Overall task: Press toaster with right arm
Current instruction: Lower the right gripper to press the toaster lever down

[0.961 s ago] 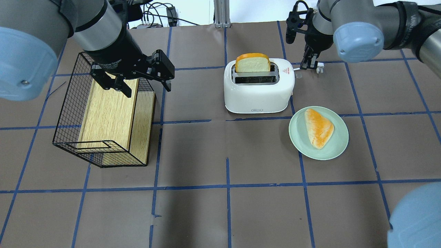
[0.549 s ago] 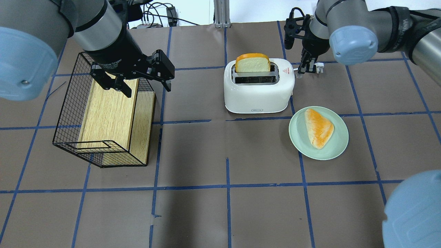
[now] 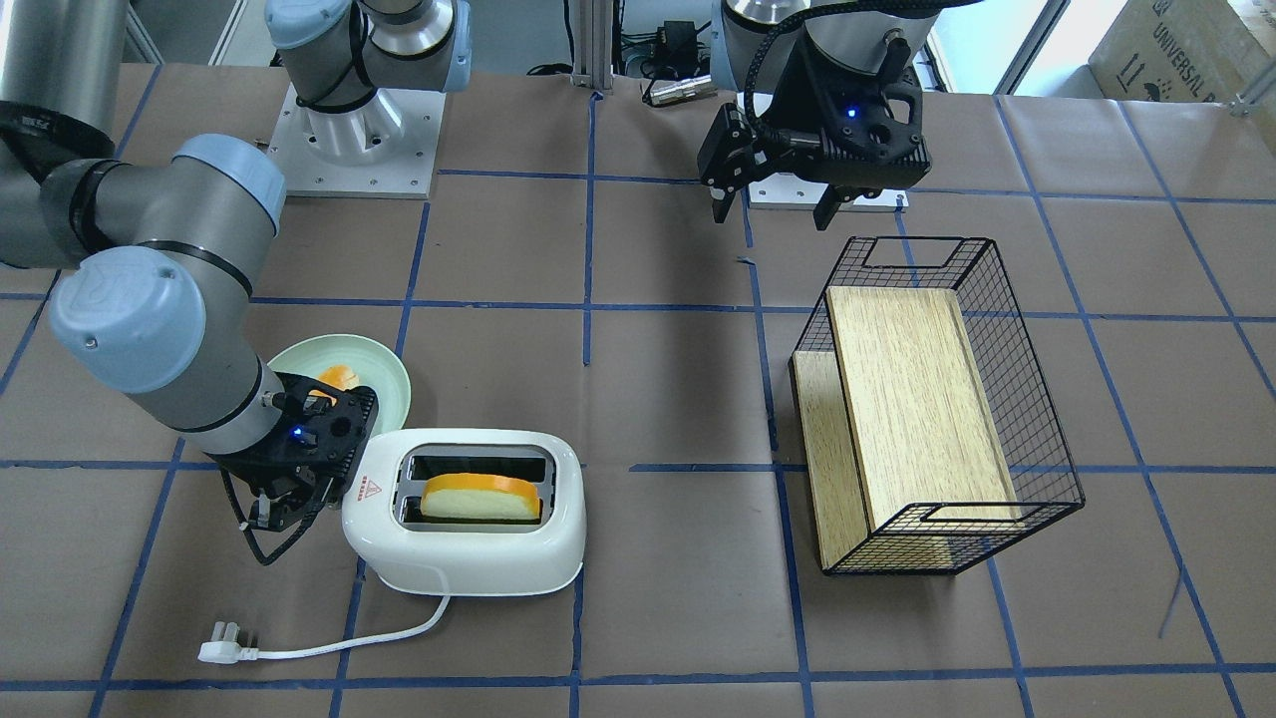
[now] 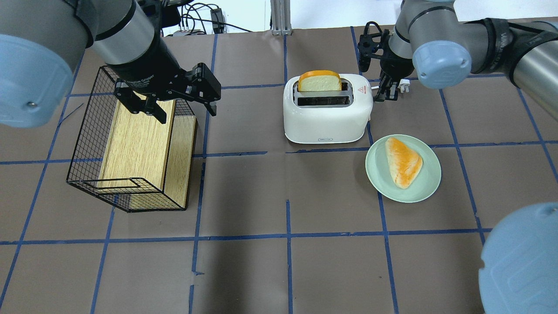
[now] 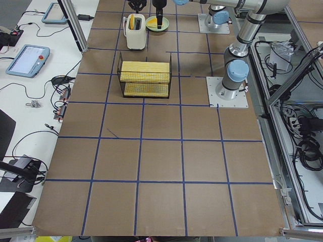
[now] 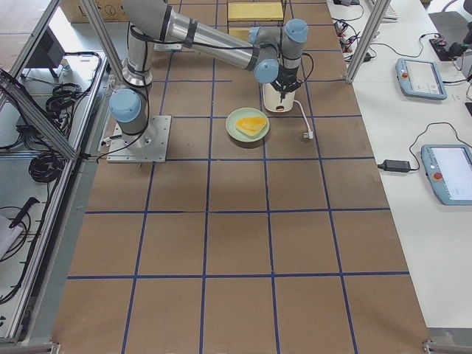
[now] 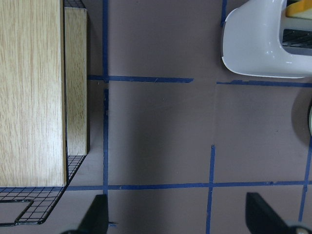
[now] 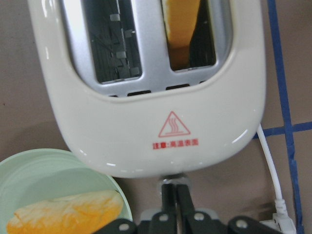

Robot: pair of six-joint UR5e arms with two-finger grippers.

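Fingers pressed together, the right gripper (image 4: 385, 92) had closed in over the last second on the sticker end of the toaster (image 4: 328, 118), upper centre of the overhead frame, seemingly poised to press its lever; the left gripper (image 3: 774, 211) hung spread.

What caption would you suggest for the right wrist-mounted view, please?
Shut right gripper poised at the sticker end of the toaster, bread in one slot.
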